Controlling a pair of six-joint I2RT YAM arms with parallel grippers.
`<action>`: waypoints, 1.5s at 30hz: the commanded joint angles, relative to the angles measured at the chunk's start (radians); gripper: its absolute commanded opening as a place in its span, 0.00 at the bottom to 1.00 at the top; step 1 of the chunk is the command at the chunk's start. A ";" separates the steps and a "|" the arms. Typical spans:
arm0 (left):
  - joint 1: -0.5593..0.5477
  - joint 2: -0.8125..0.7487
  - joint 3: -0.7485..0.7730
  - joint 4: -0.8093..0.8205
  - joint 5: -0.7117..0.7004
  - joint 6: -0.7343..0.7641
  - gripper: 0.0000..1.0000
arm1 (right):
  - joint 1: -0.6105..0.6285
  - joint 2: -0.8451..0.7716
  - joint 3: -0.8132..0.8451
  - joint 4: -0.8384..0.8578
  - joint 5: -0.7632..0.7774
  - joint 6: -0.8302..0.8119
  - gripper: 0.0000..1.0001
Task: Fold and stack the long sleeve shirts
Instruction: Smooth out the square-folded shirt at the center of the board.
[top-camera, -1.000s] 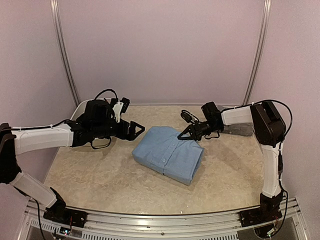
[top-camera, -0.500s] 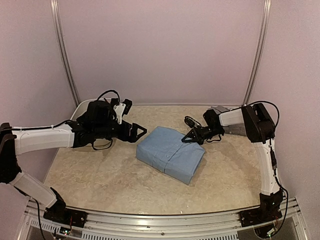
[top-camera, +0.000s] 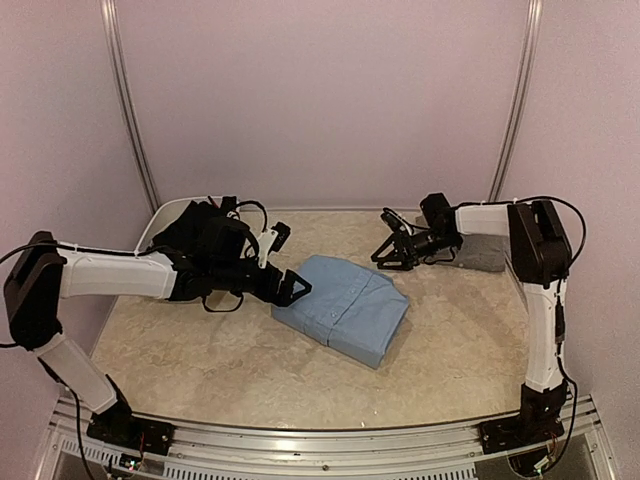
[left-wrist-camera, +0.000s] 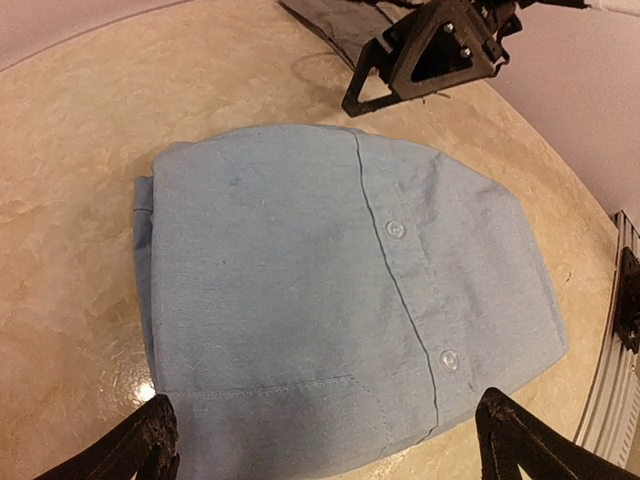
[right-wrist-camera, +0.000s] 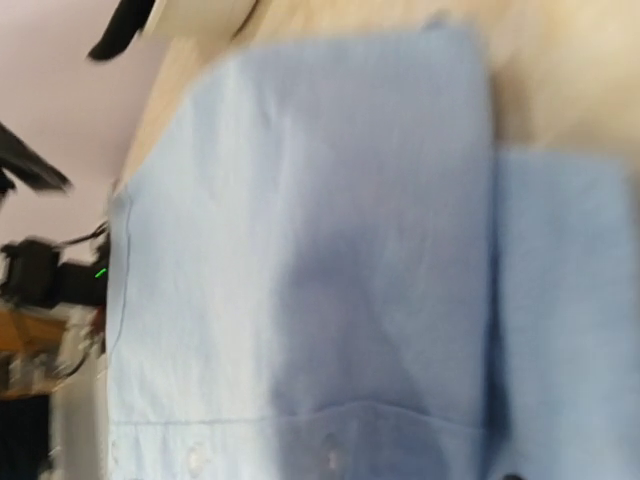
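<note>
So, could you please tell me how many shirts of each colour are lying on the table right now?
Light blue shirt: 1
Grey shirt: 1
Total: 2

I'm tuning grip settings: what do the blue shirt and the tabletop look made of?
The blue shirt looks like matte woven cloth, likely cotton: fine weave, stitched seams, pale buttons that are probably plastic. The tabletop is a beige marbled, stone-look surface with a slight sheen; real stone or laminate, I cannot tell.
</note>
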 joint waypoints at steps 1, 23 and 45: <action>-0.012 0.069 0.042 0.022 0.034 0.027 0.99 | -0.027 -0.140 -0.021 0.015 0.156 0.015 0.74; -0.070 0.235 0.105 0.064 -0.028 0.070 0.99 | 0.147 -0.347 -0.381 0.168 0.404 0.117 0.57; -0.133 0.378 0.117 0.107 -0.169 0.096 0.99 | 0.083 -0.313 -0.300 0.071 0.522 -0.052 0.56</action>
